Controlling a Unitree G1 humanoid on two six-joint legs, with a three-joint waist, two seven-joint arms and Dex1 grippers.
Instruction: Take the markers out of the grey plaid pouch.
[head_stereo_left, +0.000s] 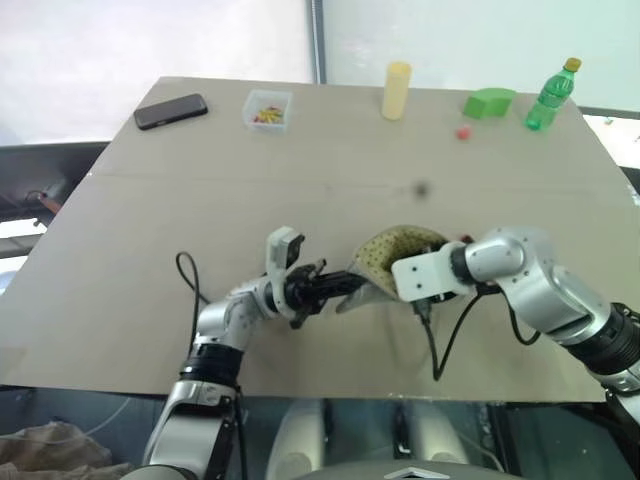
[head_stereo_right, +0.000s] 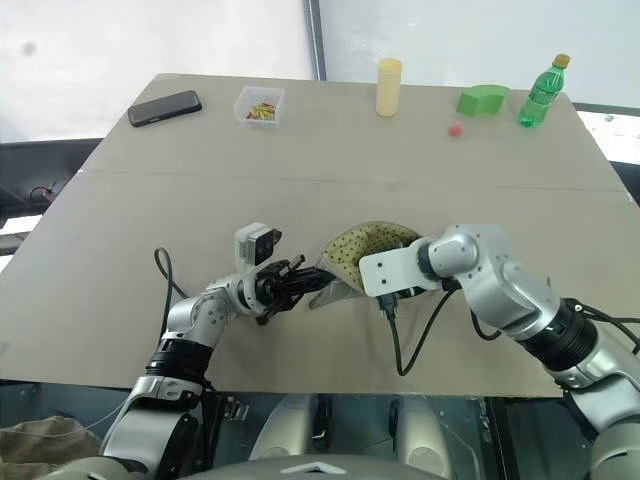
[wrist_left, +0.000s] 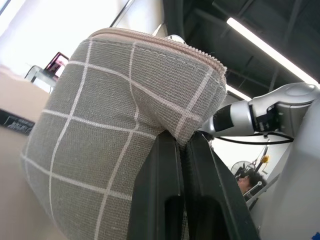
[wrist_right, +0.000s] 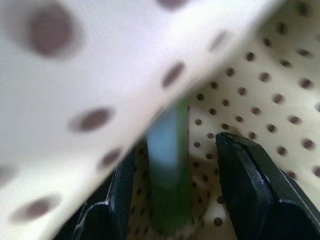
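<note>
Head cameras: I see the soft grey plaid pouch (head_stereo_left: 395, 262) near the front middle of the tan wooden surface (head_stereo_left: 300, 160), its mouth gaping so that the yellowish dark-speckled lining faces up. My left claw (head_stereo_left: 335, 287) reaches in from the left and is clenched on the pouch's lower edge; my right claw, on its silver arm, dips into the open mouth from the right, and its tips are hidden there. Along the far edge of the surface stand a black flat phone (head_stereo_left: 171, 111), a small clear tray of coloured bits (head_stereo_left: 267, 109), a pale yellow cylinder (head_stereo_left: 396, 90), a green block (head_stereo_left: 489, 102), a tiny red ball (head_stereo_left: 462, 132) and a green plastic bottle (head_stereo_left: 550, 96). Left wrist camera: my two black fingers (wrist_left: 161, 190) stand together, pinching a fold of the pouch's grey checked cloth just below its zipper seam. Right wrist camera: inside the pouch, my right claw (wrist_right: 177, 190) stands released, its black fingers (wrist_right: 252, 185) apart on either side of a green marker (wrist_right: 170, 170) with a pale blue section; whether the fingers touch it I cannot tell.
</note>
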